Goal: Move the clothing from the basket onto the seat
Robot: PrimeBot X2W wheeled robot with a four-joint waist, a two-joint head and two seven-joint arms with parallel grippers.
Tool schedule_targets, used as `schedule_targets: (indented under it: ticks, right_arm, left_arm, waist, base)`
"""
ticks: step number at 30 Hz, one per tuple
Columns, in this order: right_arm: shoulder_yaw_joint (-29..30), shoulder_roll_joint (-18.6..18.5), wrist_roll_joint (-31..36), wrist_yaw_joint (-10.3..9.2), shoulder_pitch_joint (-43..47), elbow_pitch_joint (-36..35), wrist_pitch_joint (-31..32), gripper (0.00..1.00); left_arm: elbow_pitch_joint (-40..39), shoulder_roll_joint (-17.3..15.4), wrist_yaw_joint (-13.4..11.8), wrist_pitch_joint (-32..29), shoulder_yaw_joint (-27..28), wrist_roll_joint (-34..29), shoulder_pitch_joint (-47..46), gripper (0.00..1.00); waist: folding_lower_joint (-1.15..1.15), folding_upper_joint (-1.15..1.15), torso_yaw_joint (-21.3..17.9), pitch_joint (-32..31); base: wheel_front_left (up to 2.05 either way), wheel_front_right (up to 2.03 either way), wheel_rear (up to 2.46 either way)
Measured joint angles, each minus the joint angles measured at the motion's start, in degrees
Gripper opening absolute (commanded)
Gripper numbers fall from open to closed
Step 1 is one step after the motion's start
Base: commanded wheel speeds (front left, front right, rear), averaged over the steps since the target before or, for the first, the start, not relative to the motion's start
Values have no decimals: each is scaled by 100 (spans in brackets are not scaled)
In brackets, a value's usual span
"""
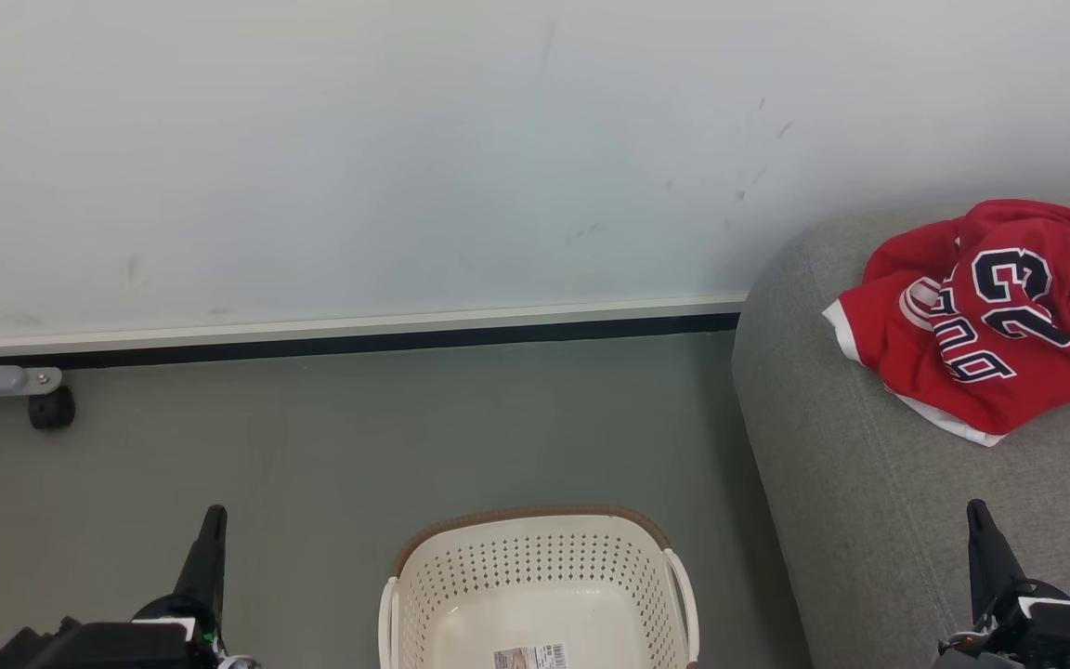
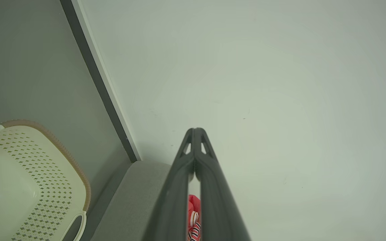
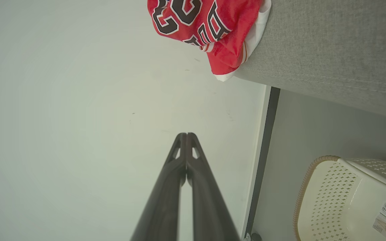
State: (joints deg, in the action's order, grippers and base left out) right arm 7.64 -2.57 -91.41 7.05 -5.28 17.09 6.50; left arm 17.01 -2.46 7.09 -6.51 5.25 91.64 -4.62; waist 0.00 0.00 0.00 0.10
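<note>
Jersey [image 1: 990,316] on sofa [image 1: 869,483], basket [image 1: 535,576] bare.

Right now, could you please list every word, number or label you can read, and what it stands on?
"23": dark white-outlined number on the red jersey, on the grey sofa.
Lettering beside it: crumpled, not readable as a word.
Barcode sticker inside the basket: print too small to read.
</note>
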Motion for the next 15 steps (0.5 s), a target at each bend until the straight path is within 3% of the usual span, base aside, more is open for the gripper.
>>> schedule_targets:
  ticks: [15]
  right_arm:
    - [0,1,0,1,0,0,0,0]
  left_arm:
    - [0,0,0,0,0,5,0,0]
  waist:
    - [0,0,0,0]
  base:
    - [0,0,0]
